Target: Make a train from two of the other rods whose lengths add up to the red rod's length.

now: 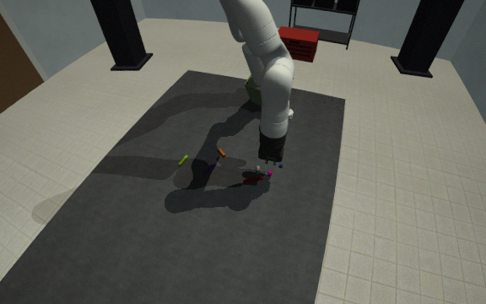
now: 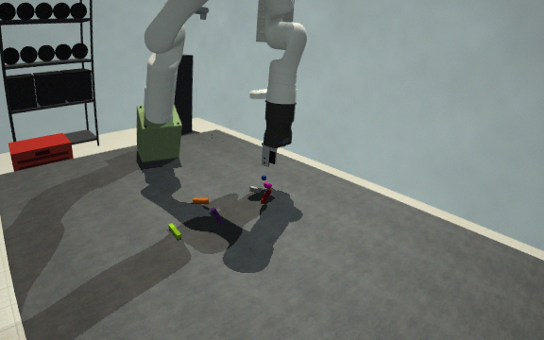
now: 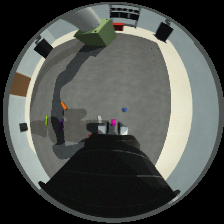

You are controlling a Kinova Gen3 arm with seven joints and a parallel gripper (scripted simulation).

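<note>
The red rod (image 1: 252, 179) lies on the dark mat, with a short grey rod (image 1: 258, 168) and a magenta rod (image 1: 270, 172) close by its far end. A small blue rod (image 1: 281, 165) lies a little further right. The orange rod (image 1: 222, 153), purple rod (image 1: 212, 165) and lime rod (image 1: 183, 160) lie apart to the left. My gripper (image 1: 271, 160) hangs above the grey and magenta rods, pointing down, half open and empty. In the exterior view the gripper (image 2: 268, 162) is clearly above the blue rod (image 2: 263, 178) and magenta rod (image 2: 267, 184), touching nothing.
The arm's green base block (image 2: 158, 134) stands at the mat's far side. A red toolbox (image 1: 299, 42) and a black shelf stand beyond it on the tiled floor. Two black pillars (image 1: 122, 34) stand at the back.
</note>
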